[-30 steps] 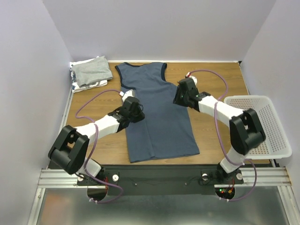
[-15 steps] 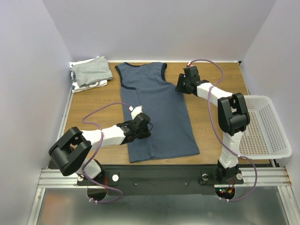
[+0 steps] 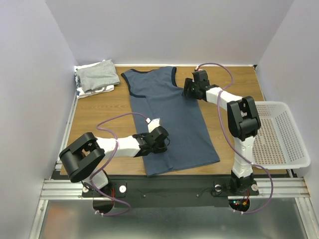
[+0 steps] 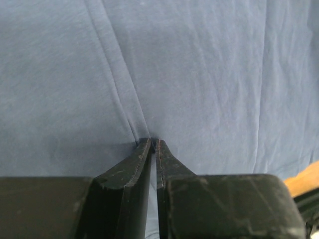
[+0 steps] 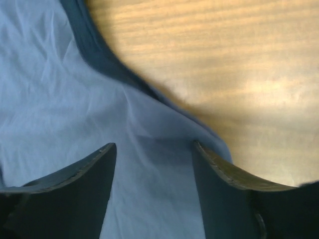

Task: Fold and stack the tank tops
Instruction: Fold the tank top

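The slate-blue tank top (image 3: 169,117) lies spread flat on the wooden table, neck at the far side, with darker trim (image 5: 94,55) along its armhole. My left gripper (image 3: 163,143) rests low on the left half of the top; its jaws (image 4: 153,143) are shut on a pinched ridge of the blue cloth, and creases run away from the tips. At the top's right armhole my right gripper (image 3: 186,91) stands open over the cloth (image 5: 154,145), holding nothing. A folded light grey tank top (image 3: 98,74) sits at the back left on a black-and-white patterned one (image 3: 81,91).
A white mesh basket (image 3: 279,137) stands at the right edge of the table. Bare wood (image 3: 99,112) shows left of the blue top and beyond its armhole (image 5: 224,59). Walls close in the back and both sides.
My left gripper has slid toward the near right with the cloth pinched, skewing the top's lower hem to the right. My right gripper moved to the far armhole and opened wider.
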Robot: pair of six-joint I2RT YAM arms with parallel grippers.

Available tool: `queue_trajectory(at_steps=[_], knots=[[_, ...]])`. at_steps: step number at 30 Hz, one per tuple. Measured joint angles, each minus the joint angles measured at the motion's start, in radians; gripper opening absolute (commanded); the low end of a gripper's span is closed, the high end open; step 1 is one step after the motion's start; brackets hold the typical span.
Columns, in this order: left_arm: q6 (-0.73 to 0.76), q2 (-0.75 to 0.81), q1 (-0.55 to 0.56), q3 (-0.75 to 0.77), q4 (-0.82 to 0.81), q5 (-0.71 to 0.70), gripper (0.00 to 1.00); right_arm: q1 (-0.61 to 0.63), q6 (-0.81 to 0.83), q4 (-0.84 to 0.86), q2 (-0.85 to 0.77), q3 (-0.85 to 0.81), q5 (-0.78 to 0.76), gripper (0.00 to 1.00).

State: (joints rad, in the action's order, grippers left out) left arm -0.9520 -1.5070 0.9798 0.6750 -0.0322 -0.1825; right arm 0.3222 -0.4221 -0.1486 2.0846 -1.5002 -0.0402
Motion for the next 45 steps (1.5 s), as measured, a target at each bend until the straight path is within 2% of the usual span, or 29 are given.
queue_trajectory(at_steps=[4, 9, 15, 19, 22, 25, 26, 28, 29, 32, 34, 40, 45], knots=[[0.003, 0.0, 0.02, 0.0, 0.002, 0.02, 0.21, 0.0, 0.042, 0.0, 0.074, -0.121, -0.02, 0.76], [0.03, 0.005, 0.022, 0.0, 0.016, 0.058, 0.21, -0.002, 0.09, 0.012, 0.184, -0.316, -0.033, 0.78], [0.078, 0.018, 0.022, 0.021, 0.098, 0.105, 0.21, -0.002, 0.111, 0.033, 0.362, -0.567, 0.051, 0.82], [0.119, 0.018, 0.017, 0.043, 0.158, 0.142, 0.21, -0.002, 0.103, 0.036, 0.441, -0.637, 0.1, 0.81], [0.158, 0.018, -0.003, 0.056, 0.202, 0.172, 0.21, -0.002, 0.084, 0.034, 0.499, -0.683, 0.137, 0.74], [0.192, 0.018, -0.027, 0.064, 0.232, 0.204, 0.21, -0.002, 0.061, 0.043, 0.533, -0.731, 0.169, 0.56], [0.204, 0.018, -0.036, 0.066, 0.242, 0.217, 0.21, -0.003, 0.06, 0.043, 0.541, -0.743, 0.177, 0.45], [0.222, 0.018, -0.056, 0.067, 0.254, 0.237, 0.21, -0.003, 0.046, 0.044, 0.562, -0.77, 0.192, 0.35], [0.233, 0.018, -0.066, 0.069, 0.262, 0.247, 0.21, -0.003, 0.038, 0.043, 0.57, -0.786, 0.199, 0.26], [0.257, 0.018, -0.087, 0.072, 0.279, 0.267, 0.21, -0.003, 0.028, 0.046, 0.603, -0.807, 0.195, 0.13], [0.281, 0.016, -0.099, 0.08, 0.299, 0.276, 0.21, -0.008, 0.024, 0.045, 0.609, -0.816, 0.165, 0.09], [0.341, -0.019, -0.112, 0.126, 0.351, 0.285, 0.21, -0.027, 0.014, 0.041, 0.609, -0.826, 0.071, 0.08], [0.384, -0.046, -0.118, 0.154, 0.368, 0.301, 0.21, -0.078, 0.014, 0.021, 0.611, -0.872, 0.013, 0.14]])
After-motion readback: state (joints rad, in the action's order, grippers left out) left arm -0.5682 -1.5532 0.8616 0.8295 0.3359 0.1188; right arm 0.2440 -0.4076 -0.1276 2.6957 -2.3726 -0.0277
